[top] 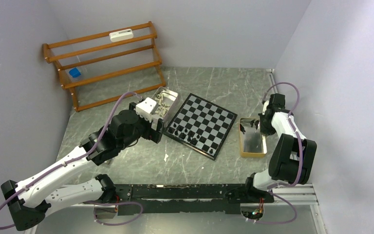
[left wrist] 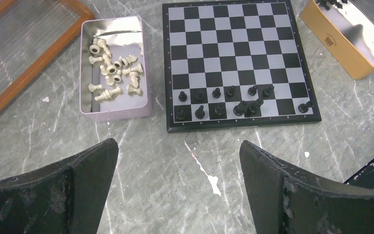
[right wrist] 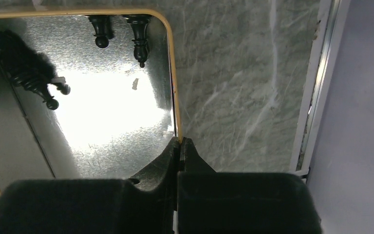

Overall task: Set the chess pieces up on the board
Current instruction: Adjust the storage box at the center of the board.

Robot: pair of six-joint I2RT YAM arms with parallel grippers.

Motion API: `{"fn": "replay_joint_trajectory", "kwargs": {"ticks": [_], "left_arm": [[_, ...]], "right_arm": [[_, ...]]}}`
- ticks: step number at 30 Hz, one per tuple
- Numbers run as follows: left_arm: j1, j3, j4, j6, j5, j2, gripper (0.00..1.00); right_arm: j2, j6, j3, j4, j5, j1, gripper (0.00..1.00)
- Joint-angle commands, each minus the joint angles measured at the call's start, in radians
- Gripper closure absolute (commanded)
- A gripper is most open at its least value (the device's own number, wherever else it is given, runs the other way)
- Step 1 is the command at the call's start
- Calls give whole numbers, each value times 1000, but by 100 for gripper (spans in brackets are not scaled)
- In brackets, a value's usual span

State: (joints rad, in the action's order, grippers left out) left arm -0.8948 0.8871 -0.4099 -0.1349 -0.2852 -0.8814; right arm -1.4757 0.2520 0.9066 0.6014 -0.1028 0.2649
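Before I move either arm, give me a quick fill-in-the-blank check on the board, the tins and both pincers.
1. The pieces standing on the board are all ____.
2. The loose pieces in the pink tin are all ____.
3. The left pincer stands ____.
4. The right pincer, at the edge of the gold tin, is ____.

Missing words: black; white; open; shut.
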Motion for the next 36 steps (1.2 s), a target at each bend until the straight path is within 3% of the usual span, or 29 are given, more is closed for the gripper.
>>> {"fn": "replay_joint_trajectory", "kwargs": {"ticks": [1,10,17,21,27,36], "left_arm": [[-9,-5,6,10,9,20,0],[-9,-2,6,8,23,25,0],[-10,-2,3,8,16,40,0],[-11,0,3,6,13,43,0],[-14,1,1,4,23,45,0],[-46,4,-3,3,24,55,0]], "right_arm": [[0,-96,48,23,-13,11,100],[51,-118,54,27,-56,12,100],[25,-98,66,51,15,12,100],[-14,-164,95,76,0,13,100],[-65,-149,199,186,138,12,100],[-33,-229,187,245,108,17,100]]}}
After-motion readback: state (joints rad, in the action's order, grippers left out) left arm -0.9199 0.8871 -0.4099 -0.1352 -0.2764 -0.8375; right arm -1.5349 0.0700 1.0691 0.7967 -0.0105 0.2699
